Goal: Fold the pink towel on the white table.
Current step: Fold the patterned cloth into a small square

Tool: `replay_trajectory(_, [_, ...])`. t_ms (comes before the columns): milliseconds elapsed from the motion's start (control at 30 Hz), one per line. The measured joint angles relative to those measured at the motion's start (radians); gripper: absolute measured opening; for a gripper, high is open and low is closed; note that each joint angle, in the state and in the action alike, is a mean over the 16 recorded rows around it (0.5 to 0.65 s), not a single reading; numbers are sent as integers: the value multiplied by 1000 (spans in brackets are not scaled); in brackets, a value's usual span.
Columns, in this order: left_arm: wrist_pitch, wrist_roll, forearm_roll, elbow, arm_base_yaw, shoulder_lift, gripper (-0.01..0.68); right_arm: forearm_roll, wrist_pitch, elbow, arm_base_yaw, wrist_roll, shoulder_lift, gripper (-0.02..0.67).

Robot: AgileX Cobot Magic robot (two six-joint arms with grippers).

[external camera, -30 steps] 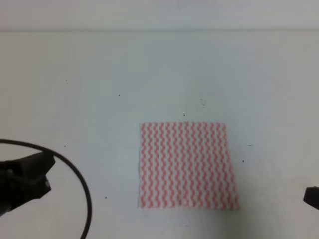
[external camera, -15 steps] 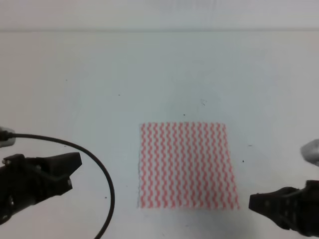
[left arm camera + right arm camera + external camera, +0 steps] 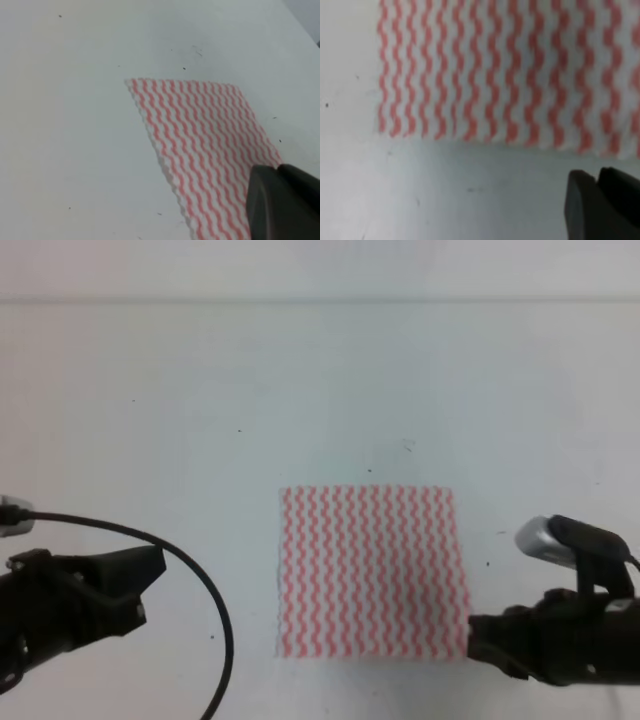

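The thin, limp pink-and-white zigzag-striped cloth towel [image 3: 372, 571] lies flat on the white desk [image 3: 300, 390], best pinched at its near corners; whether either black hand is open cannot be told.

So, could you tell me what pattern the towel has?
Pink-red and white wavy zigzag stripes on the pink towel, clearest in the right wrist view.

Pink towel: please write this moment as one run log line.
pink towel flat, unfolded | white table | right hand at near right corner, no grasp visible | left hand apart, left of towel
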Motion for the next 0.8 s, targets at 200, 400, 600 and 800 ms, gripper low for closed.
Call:
replay_trajectory(200, [6,10,0,0,0,-1,0,-13,-9,-43,0,-1,90,15])
replay_trajectory(400, [11,18,2,0,0,-2,0,-17,-32,-56,0,13,144,21])
replay_trajectory(600, [12,22,1,0,0,-3,0,-16,-60,-57,0,24,183,24])
replay_trajectory(800, [14,24,1,0,0,-3,0,-10,-81,-59,0,26,218,27])
